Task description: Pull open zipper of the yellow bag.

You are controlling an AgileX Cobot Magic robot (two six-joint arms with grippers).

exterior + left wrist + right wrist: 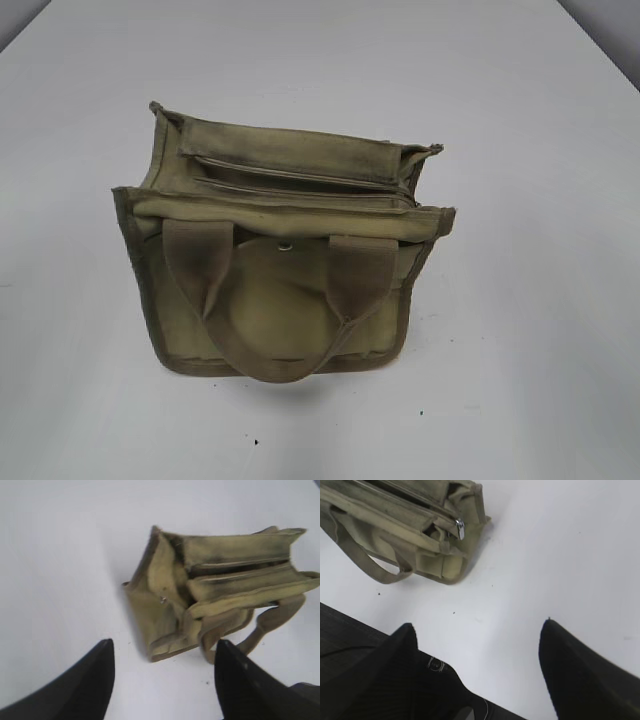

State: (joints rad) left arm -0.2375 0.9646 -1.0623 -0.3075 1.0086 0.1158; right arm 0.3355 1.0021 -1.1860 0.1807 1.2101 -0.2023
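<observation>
Nearest the left wrist camera, the left gripper [164,672] is seen with its two dark fingers spread wide apart, nothing held between them, hanging above the bare white table [60,570]. Likewise, the right gripper [477,665] is shown with its fingers set well apart and empty, above the table to the right of the bag. Farther off, the yellow bag [285,265] is found standing near the middle of the table, its webbing handle [275,345] drooped over the near face. Along the top of the bag the zipper [300,183] is run from left to right, and its silver pull tab [460,529] is seen at the right end.
</observation>
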